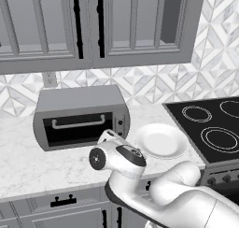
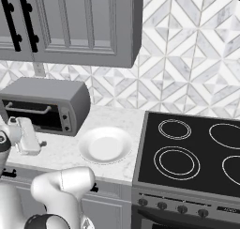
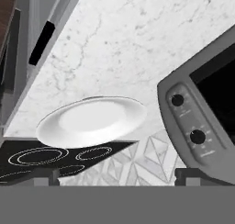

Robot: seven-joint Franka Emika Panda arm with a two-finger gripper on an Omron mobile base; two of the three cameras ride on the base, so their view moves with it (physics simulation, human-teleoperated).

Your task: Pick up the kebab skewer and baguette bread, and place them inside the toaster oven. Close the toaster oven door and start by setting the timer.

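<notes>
The grey toaster oven point(image 1: 79, 103) stands on the marble counter with its dark-glass door point(image 1: 77, 129) up and shut, the bar handle point(image 1: 78, 123) across its top. Two knobs point(image 3: 197, 137) sit on its right-hand control panel point(image 3: 188, 120). My gripper point(image 3: 117, 175) is open with nothing between its fingertips. It hovers just in front of the oven's right end point(image 1: 107, 136), near the control panel point(image 2: 65, 116). The kebab skewer and the baguette bread are out of view.
A white plate point(image 1: 161, 140) with nothing on it lies right of the oven, close to my hand. The black stovetop point(image 2: 192, 150) fills the counter further right. Grey wall cabinets point(image 1: 93, 26) hang above the oven. Marble counter point(image 1: 28, 161) stretches left of the arm.
</notes>
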